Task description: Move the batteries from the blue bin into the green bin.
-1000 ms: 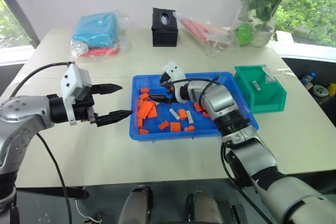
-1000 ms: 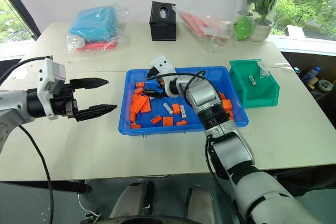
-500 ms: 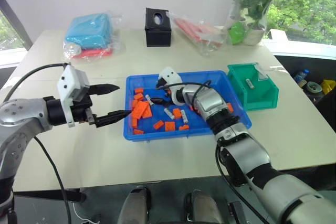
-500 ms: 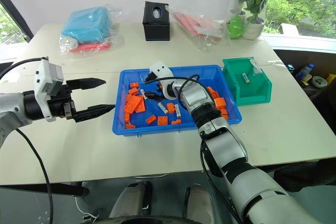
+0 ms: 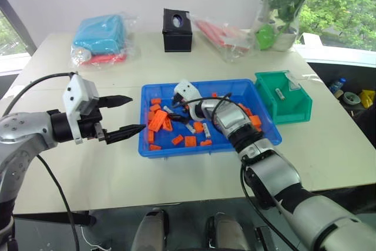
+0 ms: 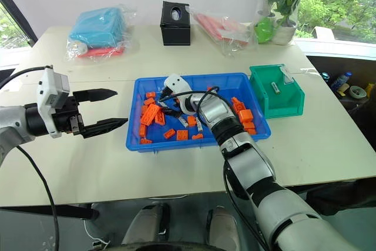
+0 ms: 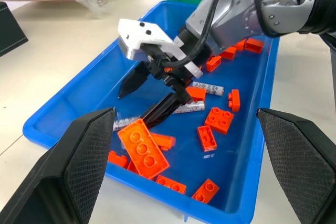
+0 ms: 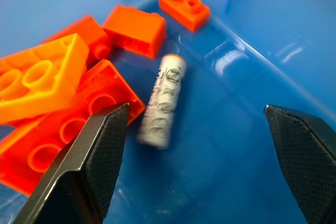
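The blue bin (image 5: 200, 152) lies mid-table, holding orange blocks (image 5: 157, 120) and several batteries. My right gripper (image 8: 195, 107) is down inside the bin's left half, open. One battery (image 8: 161, 100) lies on the bin floor between its fingers, nearer one finger and against an orange block. Two more batteries (image 7: 207, 86) lie loose further right behind the gripper. The green bin (image 5: 286, 105) stands against the blue bin's right end with one battery (image 5: 279, 93) inside. My left gripper (image 5: 138, 113) hovers open and empty over the table, just left of the blue bin.
At the table's back are a light blue bundle in clear plastic (image 5: 104, 32), a black box (image 5: 176, 23), a bag of red items (image 5: 220, 32) and a potted plant (image 5: 281, 33). Orange blocks crowd the battery in the bin's left corner.
The camera view has shifted. My right gripper has sunk lower into the blue bin, its open fingers now astride a battery. The left gripper has stayed where it was.
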You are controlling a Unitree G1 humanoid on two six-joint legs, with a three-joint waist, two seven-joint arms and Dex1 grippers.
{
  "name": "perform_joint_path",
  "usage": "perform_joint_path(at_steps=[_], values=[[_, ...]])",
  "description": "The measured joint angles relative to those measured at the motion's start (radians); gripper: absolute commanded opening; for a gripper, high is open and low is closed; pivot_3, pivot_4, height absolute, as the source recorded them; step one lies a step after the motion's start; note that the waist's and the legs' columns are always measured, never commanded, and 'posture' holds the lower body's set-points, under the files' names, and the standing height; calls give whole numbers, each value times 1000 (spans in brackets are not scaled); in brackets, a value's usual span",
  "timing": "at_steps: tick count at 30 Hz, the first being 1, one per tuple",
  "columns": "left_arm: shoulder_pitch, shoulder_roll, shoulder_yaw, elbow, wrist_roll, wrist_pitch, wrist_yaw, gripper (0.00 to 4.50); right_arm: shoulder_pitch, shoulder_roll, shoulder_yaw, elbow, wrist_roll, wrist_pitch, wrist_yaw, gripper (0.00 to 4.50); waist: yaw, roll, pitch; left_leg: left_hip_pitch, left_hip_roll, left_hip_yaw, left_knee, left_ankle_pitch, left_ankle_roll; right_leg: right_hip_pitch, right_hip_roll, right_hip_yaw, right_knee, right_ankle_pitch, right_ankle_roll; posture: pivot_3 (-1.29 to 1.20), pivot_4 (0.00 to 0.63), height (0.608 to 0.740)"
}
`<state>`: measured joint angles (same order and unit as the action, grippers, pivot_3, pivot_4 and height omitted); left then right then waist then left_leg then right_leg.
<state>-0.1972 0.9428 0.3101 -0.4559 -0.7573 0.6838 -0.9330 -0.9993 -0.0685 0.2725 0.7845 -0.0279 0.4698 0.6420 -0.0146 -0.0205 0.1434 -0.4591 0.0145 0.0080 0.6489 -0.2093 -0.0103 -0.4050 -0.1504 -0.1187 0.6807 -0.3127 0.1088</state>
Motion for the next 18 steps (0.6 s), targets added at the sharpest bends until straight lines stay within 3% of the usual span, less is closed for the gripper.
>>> perform_joint_path(at_steps=[5,8,10,15,18], values=[[2,0,1,-5,0,-1,2,4500,0,2,-3,32,-9,-47,0,4177,1,-2,-2,0,1,0,1,0,0,0,0,0,1,-1,-3,0,150,644],[3,0,1,-10,1,-4,2,4500,0,8,-5,35,-10,-55,6,3359,0,-2,-2,0,1,0,1,0,0,0,0,0,1,-1,-3,0,150,644],[2,0,1,-10,3,-7,1,4500,2,12,-3,28,-10,-51,21,2171,1,-2,-2,0,1,0,1,0,0,-1,0,0,2,-1,-3,0,150,644],[2,0,-2,-8,6,-19,-4,4500,37,9,-4,-37,-8,-9,36,77,2,-2,-2,0,1,0,1,0,0,-1,0,0,2,-1,-3,0,150,644],[-10,-2,-14,5,8,-25,-13,4500,75,-5,-4,-134,-2,55,55,82,3,-2,-2,0,1,0,1,0,0,-1,0,0,2,-1,-3,0,150,644]])
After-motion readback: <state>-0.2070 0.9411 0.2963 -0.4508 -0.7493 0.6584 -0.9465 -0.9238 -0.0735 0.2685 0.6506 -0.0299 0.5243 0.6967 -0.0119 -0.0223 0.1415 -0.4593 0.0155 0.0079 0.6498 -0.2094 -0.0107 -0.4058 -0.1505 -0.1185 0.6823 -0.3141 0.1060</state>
